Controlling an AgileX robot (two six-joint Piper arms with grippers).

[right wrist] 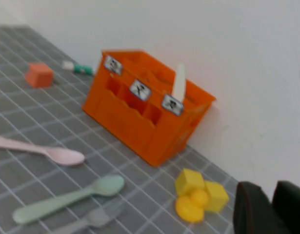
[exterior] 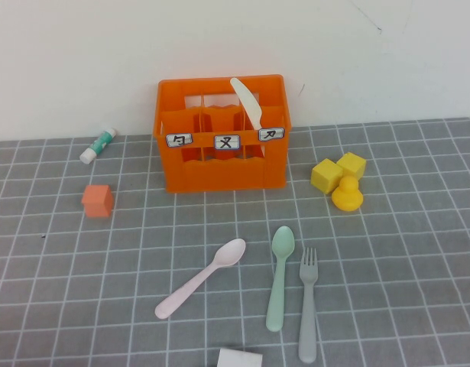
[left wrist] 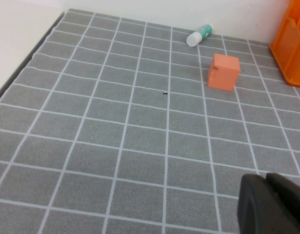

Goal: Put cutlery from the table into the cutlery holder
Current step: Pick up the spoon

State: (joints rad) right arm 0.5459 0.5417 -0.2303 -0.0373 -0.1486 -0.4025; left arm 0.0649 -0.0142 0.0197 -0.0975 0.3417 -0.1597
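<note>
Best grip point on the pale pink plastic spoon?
Mid-handle of the pale pink plastic spoon, from straight above, fingers across its diagonal: it lies flat, bare table on both sides. Left hand and right hand are parked, visible only in their own wrist views.

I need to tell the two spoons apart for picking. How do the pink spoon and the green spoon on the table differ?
The pink spoon is pale pink and lies diagonally, bowl toward the orange holder; the green spoon is mint and lies nearly straight, beside the grey fork. The pink spoon lies apart, left of the green spoon. Both lie flat on the table, untouched. The left gripper and right gripper show only in their wrist views.
</note>
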